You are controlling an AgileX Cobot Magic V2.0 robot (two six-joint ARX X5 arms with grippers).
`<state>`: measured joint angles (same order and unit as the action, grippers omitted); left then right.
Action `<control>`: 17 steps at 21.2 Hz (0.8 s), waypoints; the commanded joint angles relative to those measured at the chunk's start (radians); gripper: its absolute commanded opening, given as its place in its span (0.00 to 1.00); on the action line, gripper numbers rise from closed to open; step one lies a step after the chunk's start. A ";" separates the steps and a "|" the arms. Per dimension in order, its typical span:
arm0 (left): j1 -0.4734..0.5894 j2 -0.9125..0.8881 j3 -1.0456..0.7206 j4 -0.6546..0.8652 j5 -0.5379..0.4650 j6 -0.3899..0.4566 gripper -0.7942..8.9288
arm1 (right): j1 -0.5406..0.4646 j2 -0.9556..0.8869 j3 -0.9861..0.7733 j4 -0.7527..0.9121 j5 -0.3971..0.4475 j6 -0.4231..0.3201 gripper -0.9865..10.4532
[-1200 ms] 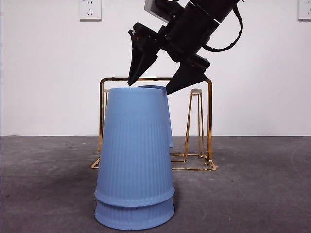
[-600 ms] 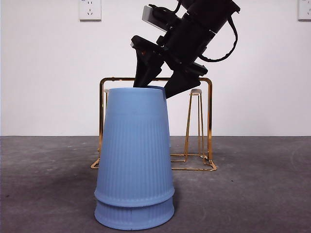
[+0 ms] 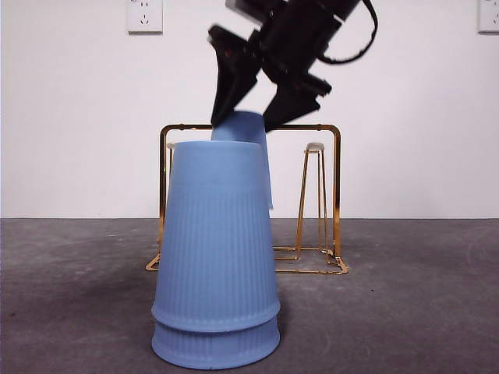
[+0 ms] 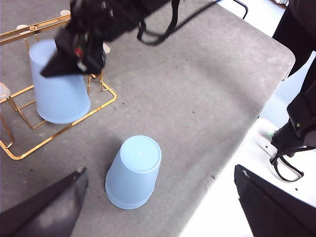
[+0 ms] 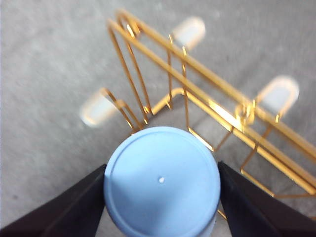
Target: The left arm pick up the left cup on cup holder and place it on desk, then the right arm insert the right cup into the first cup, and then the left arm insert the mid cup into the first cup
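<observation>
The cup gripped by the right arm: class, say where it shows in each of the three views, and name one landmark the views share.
Front view: the held cup shows behind the stacked cups, pinched by the right gripper.
Left wrist view: the cup sits over the gold rack, beneath that gripper.
Right wrist view: its round base fills the space between the jaws.
Shared landmark: the gold rack.

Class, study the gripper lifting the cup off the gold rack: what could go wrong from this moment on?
1. The right gripper holds the lifted cup only near its closed end; it could slip out.
2. The cup's rim is low among the cup holder wires; it may snag a peg and drag the rack.
3. The stack on the desk stands close by; a swing could topple it.
</observation>
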<state>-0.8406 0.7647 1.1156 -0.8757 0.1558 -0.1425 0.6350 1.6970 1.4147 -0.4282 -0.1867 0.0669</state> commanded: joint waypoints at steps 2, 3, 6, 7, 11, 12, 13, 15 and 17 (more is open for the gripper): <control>-0.011 0.005 0.022 0.007 0.002 -0.002 0.56 | 0.022 -0.031 0.071 -0.066 0.001 -0.021 0.30; -0.011 0.005 0.022 0.007 0.002 -0.003 0.56 | 0.029 -0.048 0.079 -0.079 0.006 -0.030 0.30; -0.011 0.005 0.022 0.007 0.002 -0.002 0.56 | 0.044 -0.130 0.082 -0.083 0.052 -0.046 0.30; -0.011 0.005 0.022 0.008 0.001 -0.002 0.56 | 0.049 -0.168 0.082 -0.090 0.058 -0.048 0.30; -0.011 0.005 0.022 0.008 0.001 -0.002 0.56 | 0.067 -0.343 0.081 -0.234 0.071 -0.056 0.29; -0.011 0.005 0.022 0.008 0.001 -0.002 0.56 | 0.077 -0.389 0.081 -0.290 0.082 -0.056 0.28; -0.011 0.005 0.022 0.008 0.001 -0.002 0.56 | 0.091 -0.436 0.079 -0.347 0.084 -0.055 0.28; -0.011 0.005 0.022 0.008 0.001 -0.003 0.56 | 0.126 -0.508 0.069 -0.440 0.083 -0.053 0.28; -0.011 0.005 0.022 0.008 0.001 -0.002 0.56 | 0.181 -0.573 0.029 -0.494 0.082 -0.041 0.28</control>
<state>-0.8406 0.7647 1.1156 -0.8757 0.1558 -0.1425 0.7952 1.1217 1.4479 -0.9199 -0.1047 0.0227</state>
